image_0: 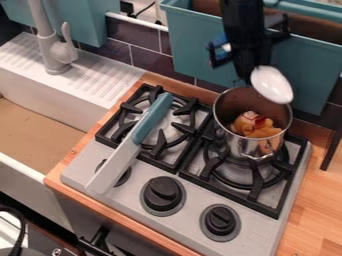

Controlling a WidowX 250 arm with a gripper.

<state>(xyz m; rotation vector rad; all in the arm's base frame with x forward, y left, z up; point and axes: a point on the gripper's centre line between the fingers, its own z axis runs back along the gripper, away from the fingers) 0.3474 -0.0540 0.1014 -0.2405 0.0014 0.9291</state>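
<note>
The black gripper (248, 75) hangs down from the top edge over the back rim of the metal pot. It is shut on a glossy white oval object (272, 85), which is tilted and sits just above the pot's back right rim. The silver pot (248, 146) stands on the right burner. Inside it lie an orange-yellow toy item (260, 129) and a pinkish piece with red (247, 120). A toy knife with a teal handle (153, 117) lies slanted across the left burner, its pale blade pointing to the stove's front left.
The grey stove (190, 212) has black grates and several black knobs. On the left are a white sink (60, 107) and a grey faucet (53, 50). Teal bins (190, 50) hang along the tiled back wall behind the pot. Wooden counter (314, 210) lies to the right.
</note>
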